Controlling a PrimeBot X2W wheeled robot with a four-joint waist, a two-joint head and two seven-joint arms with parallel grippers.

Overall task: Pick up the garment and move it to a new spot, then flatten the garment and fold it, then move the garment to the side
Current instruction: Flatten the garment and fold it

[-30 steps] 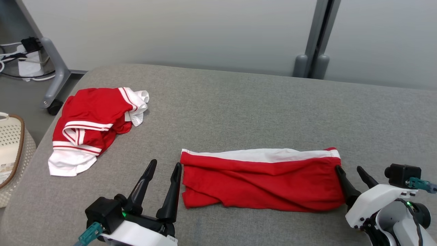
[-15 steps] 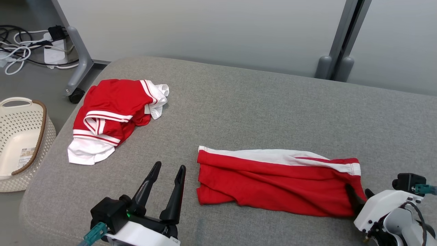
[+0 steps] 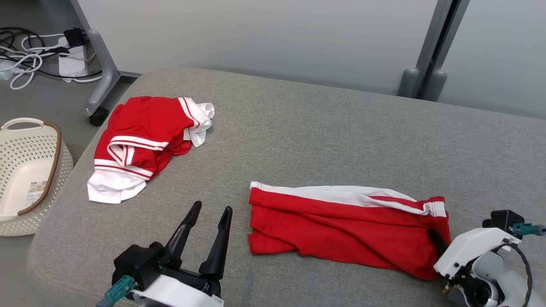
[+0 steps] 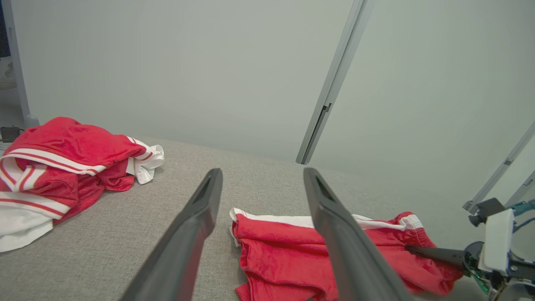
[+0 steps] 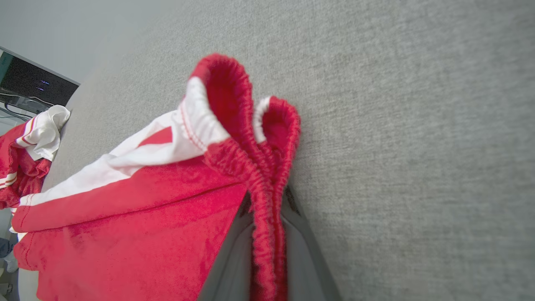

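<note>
The red shorts (image 3: 341, 226) lie folded lengthwise on the grey upholstered surface (image 3: 324, 140), in its near right part, with the white side stripe along the far edge. The right gripper (image 3: 434, 237) is at the right end of the shorts; its jaws are pressed together on the elastic waistband (image 5: 267, 175), pinching the bunched fabric between both fingers (the right wrist view shows this directly). The left gripper (image 3: 213, 207) hovers just beside the left end of the shorts, not touching them, with its jaws spread and nothing between them. A second red and white garment (image 3: 140, 136) lies crumpled at the far left of the surface. A cream perforated basket (image 3: 64, 168) stands on the floor to the left.
</note>
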